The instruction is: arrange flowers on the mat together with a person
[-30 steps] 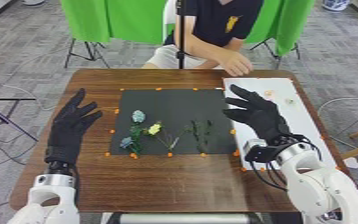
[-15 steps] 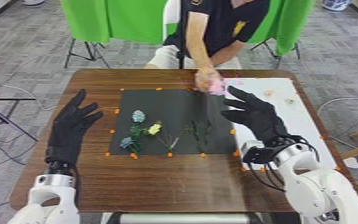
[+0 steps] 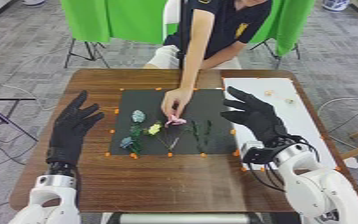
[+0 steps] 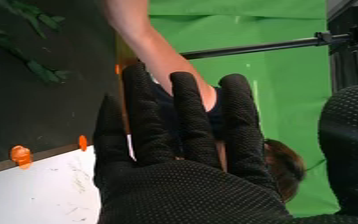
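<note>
We hold our left hand (image 3: 69,129) and right hand (image 3: 261,122) released by the mat's (image 3: 206,103) left and right edges; between those edges, a person's hand (image 3: 177,99) pinches a pink flower (image 3: 177,121).

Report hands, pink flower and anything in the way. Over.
Left hand and right hand open, flanking mat. Pink flower in person's hand, mid-mat. Person's forearm in the way, across mat's far edge.

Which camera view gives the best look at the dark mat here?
The head view: it takes in nearly the whole dark mat and the flowers laid on it. The right wrist view shows part of its edge up close, with green leafy stems.
</note>
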{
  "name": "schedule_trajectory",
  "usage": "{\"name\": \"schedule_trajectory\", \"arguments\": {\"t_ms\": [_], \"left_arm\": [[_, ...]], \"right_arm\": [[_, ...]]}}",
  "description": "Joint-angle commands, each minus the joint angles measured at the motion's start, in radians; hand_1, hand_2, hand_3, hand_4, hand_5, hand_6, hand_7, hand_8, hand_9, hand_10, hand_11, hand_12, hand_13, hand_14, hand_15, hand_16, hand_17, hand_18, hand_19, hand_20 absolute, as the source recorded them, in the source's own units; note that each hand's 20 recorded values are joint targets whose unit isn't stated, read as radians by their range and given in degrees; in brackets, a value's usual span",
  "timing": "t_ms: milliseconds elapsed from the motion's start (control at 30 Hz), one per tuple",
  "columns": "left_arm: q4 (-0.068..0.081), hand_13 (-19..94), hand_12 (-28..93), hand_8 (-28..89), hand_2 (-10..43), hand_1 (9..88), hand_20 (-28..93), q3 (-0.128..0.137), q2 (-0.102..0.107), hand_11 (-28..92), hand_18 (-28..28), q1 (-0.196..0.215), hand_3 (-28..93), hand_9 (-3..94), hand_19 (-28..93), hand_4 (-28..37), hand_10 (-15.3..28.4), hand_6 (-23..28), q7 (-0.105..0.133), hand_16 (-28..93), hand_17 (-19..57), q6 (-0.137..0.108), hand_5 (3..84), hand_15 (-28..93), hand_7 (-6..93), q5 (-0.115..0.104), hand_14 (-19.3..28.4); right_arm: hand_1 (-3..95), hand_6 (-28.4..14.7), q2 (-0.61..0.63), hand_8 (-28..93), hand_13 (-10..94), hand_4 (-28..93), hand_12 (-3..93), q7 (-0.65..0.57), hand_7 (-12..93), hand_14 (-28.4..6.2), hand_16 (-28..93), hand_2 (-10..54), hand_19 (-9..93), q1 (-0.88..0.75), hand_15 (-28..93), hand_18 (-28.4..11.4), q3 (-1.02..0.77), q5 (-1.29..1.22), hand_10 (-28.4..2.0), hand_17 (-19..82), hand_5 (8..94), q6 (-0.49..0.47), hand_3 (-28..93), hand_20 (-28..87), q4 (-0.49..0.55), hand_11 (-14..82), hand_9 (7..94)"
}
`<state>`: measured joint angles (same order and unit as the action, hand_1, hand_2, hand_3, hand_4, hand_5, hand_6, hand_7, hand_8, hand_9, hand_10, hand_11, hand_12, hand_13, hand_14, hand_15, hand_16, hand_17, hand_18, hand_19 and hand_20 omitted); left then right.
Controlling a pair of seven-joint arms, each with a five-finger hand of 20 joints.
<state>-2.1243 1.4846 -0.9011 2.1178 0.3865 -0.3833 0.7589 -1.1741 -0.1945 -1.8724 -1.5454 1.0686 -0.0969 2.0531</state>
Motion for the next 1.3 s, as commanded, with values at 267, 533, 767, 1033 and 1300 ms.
{"name": "schedule_trajectory", "arguments": {"t_ms": [267, 533, 767, 1033, 1300], "left_arm": [[0.000, 25, 9, -10, 6.1, 20.5, 12, 0.001, -0.023, 23, 23.0, 0.015, 79, 34.2, 44, -28.3, 17.4, 2.9, -0.028, -9, -9.2, 0.013, 32.0, 47, 11.4, 0.017, 25.0], [0.001, 25, 9, -10, 6.1, 20.7, 12, 0.001, -0.026, 23, 23.0, 0.011, 79, 34.2, 44, -28.3, 17.4, 2.9, -0.031, -9, -9.2, 0.017, 32.0, 47, 11.4, 0.020, 25.1], [0.000, 25, 9, -10, 6.1, 20.6, 12, -0.001, -0.021, 23, 23.0, 0.010, 79, 34.2, 44, -28.3, 17.4, 3.0, -0.024, -9, -9.2, 0.012, 32.1, 47, 11.5, 0.016, 25.0], [0.002, 25, 9, -10, 6.1, 20.7, 12, -0.003, -0.022, 23, 23.0, 0.007, 79, 34.3, 44, -28.3, 17.4, 3.0, -0.028, -9, -9.2, 0.014, 32.0, 47, 11.6, 0.019, 25.1], [0.003, 25, 9, -10, 6.1, 20.8, 12, -0.018, -0.010, 24, 23.0, -0.006, 79, 34.3, 44, -28.3, 17.5, 3.0, -0.017, -9, -9.2, 0.008, 32.1, 47, 11.5, 0.013, 25.1]], "right_arm": [[13.1, 4.4, -0.004, -11, 33, -28, 14.8, -0.008, 11, -19.2, 18, 6.0, 41, -0.009, 27, -19.5, 0.006, 0.011, -12.3, -1, 38.6, 0.002, 77, 19, 0.007, 5.4, 41.7], [13.5, 4.5, 0.014, -11, 34, -28, 14.8, 0.013, 11, -19.4, 18, 5.7, 42, 0.005, 29, -19.7, -0.014, 0.027, -12.4, -1, 38.6, 0.026, 77, 19, 0.006, 5.8, 42.1], [14.6, 4.3, 0.127, -12, 37, -28, 14.8, -0.009, 12, -19.3, 17, 5.4, 45, 0.048, 33, -20.1, -0.046, 0.141, -13.1, 2, 39.3, 0.159, 77, 20, -0.001, 6.9, 43.3], [16.0, 3.8, 0.300, -12, 40, -27, 14.7, -0.121, 13, -18.4, 14, 4.8, 50, 0.152, 39, -20.6, -0.026, 0.261, -13.5, 5, 40.5, 0.317, 76, 21, -0.080, 8.5, 44.7], [18.9, 3.3, 0.424, -12, 43, -27, 15.2, -0.277, 14, -16.9, 12, 2.8, 55, 0.322, 46, -20.3, 0.108, 0.520, -13.7, 7, 41.5, 0.362, 76, 21, -0.231, 11.1, 45.1]]}}
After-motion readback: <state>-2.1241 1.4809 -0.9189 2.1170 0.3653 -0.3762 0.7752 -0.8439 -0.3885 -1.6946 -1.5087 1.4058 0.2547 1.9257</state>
